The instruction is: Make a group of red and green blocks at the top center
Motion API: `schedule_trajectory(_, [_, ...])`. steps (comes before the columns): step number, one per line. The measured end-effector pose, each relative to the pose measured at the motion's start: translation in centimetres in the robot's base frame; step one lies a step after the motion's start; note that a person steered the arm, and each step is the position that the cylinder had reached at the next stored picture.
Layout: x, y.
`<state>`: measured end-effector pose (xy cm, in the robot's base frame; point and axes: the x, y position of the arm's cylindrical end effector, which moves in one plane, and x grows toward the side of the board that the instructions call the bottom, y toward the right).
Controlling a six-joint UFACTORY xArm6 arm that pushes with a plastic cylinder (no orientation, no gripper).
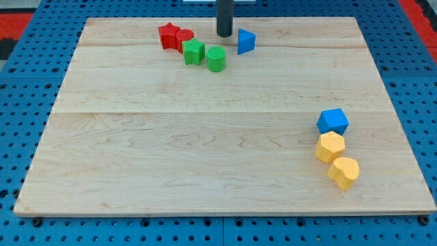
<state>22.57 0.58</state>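
A red star block (168,35) and a red cylinder (184,39) sit touching near the view's top, left of centre. A green block (194,52) and a green cylinder (216,59) lie just below and right of them, close together. My tip (224,34) rests on the board near the top centre, right of the red cylinder and above the green cylinder, touching neither. A blue triangular block (246,42) stands just right of my tip.
A blue block (332,121) and two yellow blocks (330,147) (343,172) form a column at the view's lower right. The wooden board (205,150) lies on a blue pegboard table.
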Motion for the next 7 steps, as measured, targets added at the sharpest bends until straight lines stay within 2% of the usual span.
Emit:
schedule_trajectory(1, [3.8, 4.3])
schedule_trajectory(2, [12.5, 9.8])
schedule_trajectory(3, [17.3, 13.5])
schedule_trajectory(4, [18.1, 15.5])
schedule_trajectory(5, [15.4, 9.2])
schedule_trajectory(7, [14.7, -9.9])
